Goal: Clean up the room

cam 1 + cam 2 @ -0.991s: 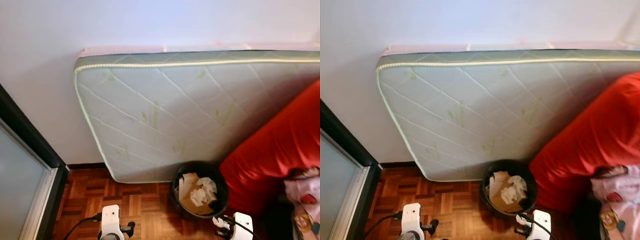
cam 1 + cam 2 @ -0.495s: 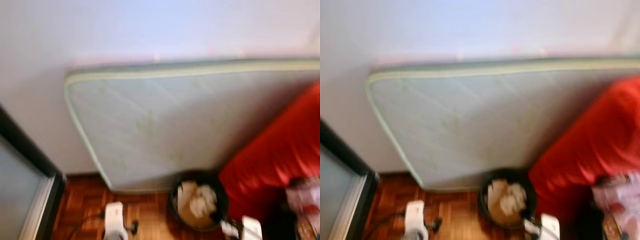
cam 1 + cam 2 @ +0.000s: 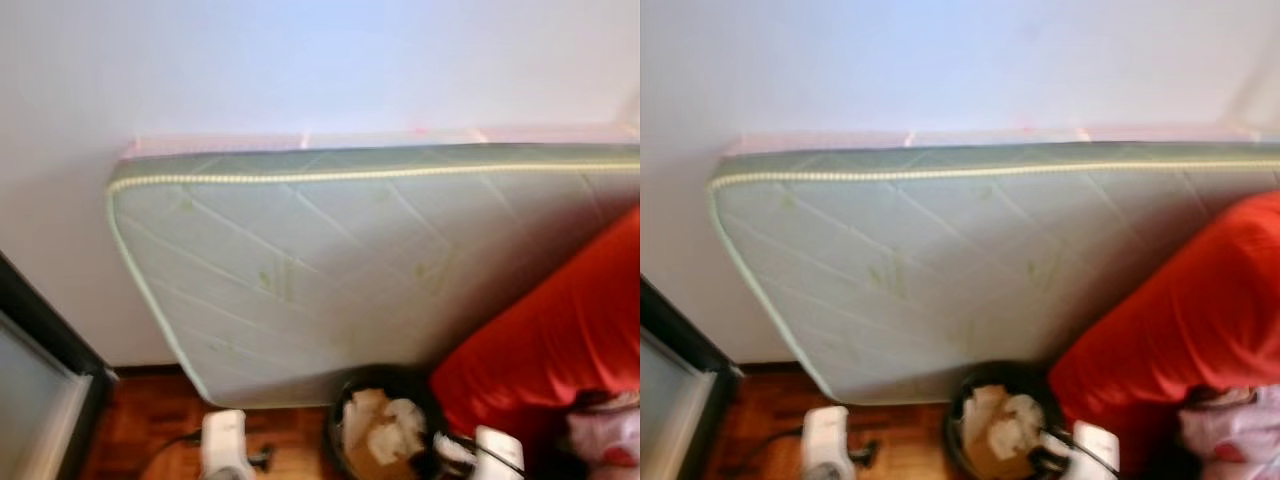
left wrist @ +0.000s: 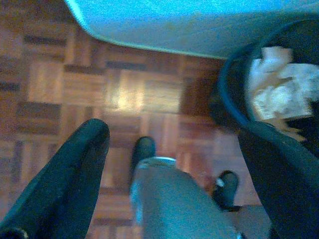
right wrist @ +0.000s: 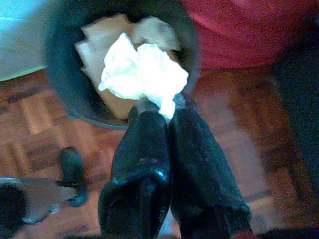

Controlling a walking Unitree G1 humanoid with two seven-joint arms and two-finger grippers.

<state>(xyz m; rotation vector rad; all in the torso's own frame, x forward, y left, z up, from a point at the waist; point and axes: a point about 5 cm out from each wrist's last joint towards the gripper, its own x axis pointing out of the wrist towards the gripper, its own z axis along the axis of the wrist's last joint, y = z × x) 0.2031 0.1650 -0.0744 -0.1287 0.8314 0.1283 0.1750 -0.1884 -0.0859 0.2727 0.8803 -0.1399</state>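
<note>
A mattress (image 3: 350, 270) leans against the wall (image 3: 300, 60) at twelve o'clock. A bin (image 3: 385, 430) stands before it, cushion (image 3: 540, 350) at its three o'clock, door frame (image 3: 40, 340) at nine.

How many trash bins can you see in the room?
1. The black trash bin stands on the wooden floor against the mattress, beside the red sofa. Others may be hidden outside the views.

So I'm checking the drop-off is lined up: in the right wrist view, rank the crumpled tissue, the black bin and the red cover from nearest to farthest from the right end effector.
1. Crumpled tissue: pinched at the tips of the right end effector, above the bin.
2. Black bin: just beyond the tips, on the wooden floor.
3. Red cover: past the bin, off to one side.
</note>
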